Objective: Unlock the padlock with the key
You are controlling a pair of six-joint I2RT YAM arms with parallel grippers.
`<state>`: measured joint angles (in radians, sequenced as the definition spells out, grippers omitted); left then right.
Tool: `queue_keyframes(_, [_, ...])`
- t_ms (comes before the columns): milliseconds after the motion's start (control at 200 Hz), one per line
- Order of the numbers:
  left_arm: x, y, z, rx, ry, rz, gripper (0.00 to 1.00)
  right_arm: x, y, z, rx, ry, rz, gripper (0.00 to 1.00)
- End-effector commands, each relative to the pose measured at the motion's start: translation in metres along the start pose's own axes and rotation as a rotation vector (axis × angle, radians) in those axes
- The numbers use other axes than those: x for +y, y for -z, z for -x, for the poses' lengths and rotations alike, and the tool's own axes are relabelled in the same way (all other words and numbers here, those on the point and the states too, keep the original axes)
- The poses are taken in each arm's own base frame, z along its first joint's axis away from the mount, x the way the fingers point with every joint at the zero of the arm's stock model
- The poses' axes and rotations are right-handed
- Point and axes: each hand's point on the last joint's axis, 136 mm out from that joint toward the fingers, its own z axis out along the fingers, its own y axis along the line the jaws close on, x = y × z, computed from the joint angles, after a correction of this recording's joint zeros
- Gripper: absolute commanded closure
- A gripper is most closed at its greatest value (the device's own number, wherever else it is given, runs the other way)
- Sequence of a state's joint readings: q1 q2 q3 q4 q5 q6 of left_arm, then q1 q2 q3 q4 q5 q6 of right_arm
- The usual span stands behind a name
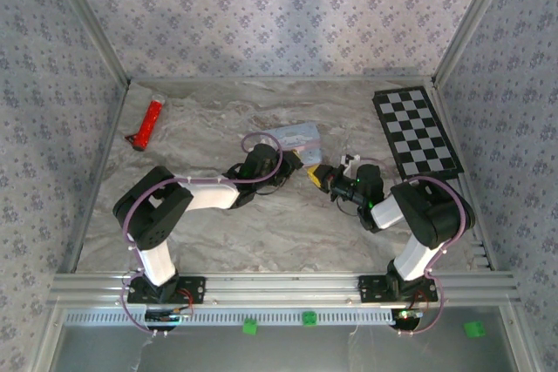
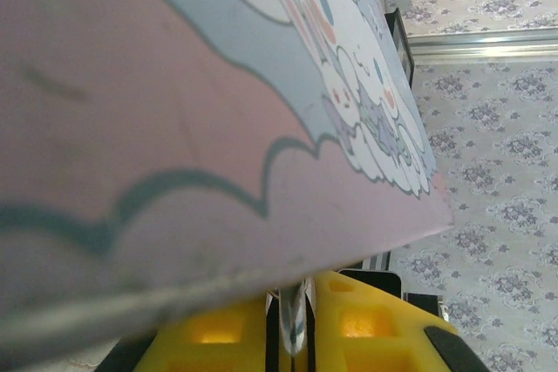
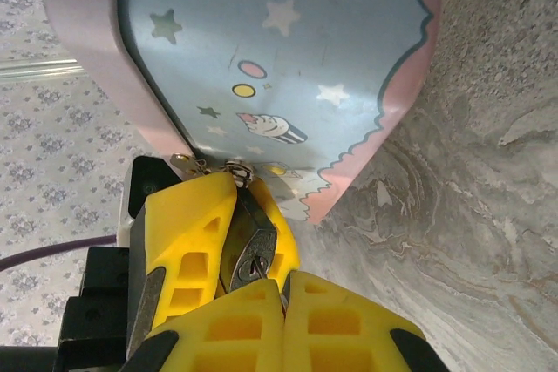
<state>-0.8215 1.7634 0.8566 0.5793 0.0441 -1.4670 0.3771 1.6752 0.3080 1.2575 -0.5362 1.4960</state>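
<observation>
Left pincer (image 2: 293, 320): pinched almost closed on the padlock (image 3: 253, 237). Yellow fingers (image 3: 187, 233) on either flank of the dark body, keyhole end turned toward the other arm. Right pincer (image 3: 286, 302): pressed fully together, tips right at the padlock's lower end. No telling whether a key sits between them; none made out. Padlock hanging from the hasp of the tin (image 3: 288, 58), at its near edge.

Likely trouble from here:
- Pushing at the keyhole off-line, then wedging or skating off the face, with so small a slot to hit.
- Rolling the padlock in the left grip under a hard twist, held as it is by the flanks alone.
- Dragging the light tin across the table (image 3: 471, 215) with the same twist.
- Levering a thin key out of shut tips under any sideways load.

Pose, from the top view: left arm folded high at the elbow, forearm laid low and reaching right. Right arm mirrored, elbow up, forearm reaching left. Both wrists low, meeting nose to nose just in front of the tin.
</observation>
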Motion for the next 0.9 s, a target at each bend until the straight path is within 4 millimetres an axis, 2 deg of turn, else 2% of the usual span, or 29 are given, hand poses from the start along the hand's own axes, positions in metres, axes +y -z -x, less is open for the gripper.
queue_keyframes(0, [-0.050, 0.013, -0.067, 0.249, -0.050, -0.162, 0.95, -0.006, -0.001, 0.032, -0.143, -0.021, -0.033, 1.00])
queue_keyframes(340, [-0.053, 0.011, -0.064, 0.236, -0.060, -0.174, 0.95, -0.001, -0.007, 0.009, -0.092, -0.096, -0.002, 1.00])
queue_keyframes(665, [-0.037, 0.008, -0.055, 0.187, -0.075, -0.138, 0.95, 0.003, -0.004, -0.005, -0.107, -0.162, -0.020, 1.00])
queue_keyframes(900, [-0.042, 0.008, -0.051, 0.171, -0.076, -0.158, 0.95, 0.005, -0.004, -0.023, -0.110, -0.155, -0.041, 1.00])
